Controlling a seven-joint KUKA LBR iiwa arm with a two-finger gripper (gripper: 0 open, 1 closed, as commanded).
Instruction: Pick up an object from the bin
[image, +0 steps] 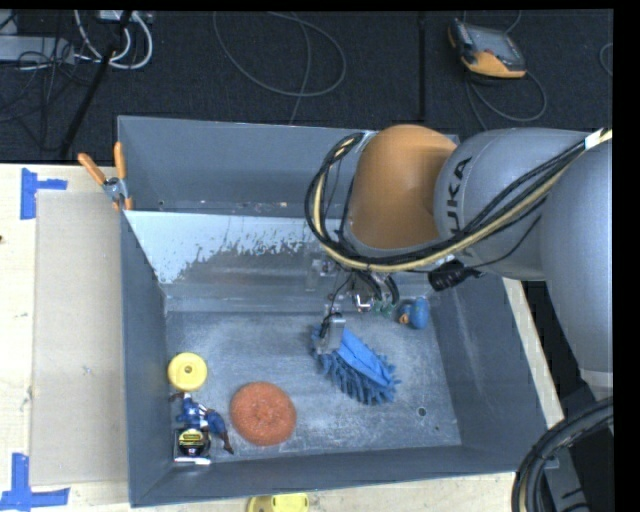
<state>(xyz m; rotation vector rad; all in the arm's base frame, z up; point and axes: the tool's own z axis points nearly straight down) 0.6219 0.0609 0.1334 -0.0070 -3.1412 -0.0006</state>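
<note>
Front left of bin (145, 350): small blue toy figure (195, 428), round orange-red scrub pad (263, 412) beside it, yellow disc (187, 371) just behind. Mid-bin: blue bristly brush (362, 370), hand (328, 340) down at its left end, can't tell if open or gripping. Farther back: small blue piece (417, 315).

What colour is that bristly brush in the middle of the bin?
The brush is blue; the camera view shows it best.

Grouped at lower left — a yellow disc (187, 371), a rust-red round pad (263, 413), a small blue figure (195, 415).
</note>
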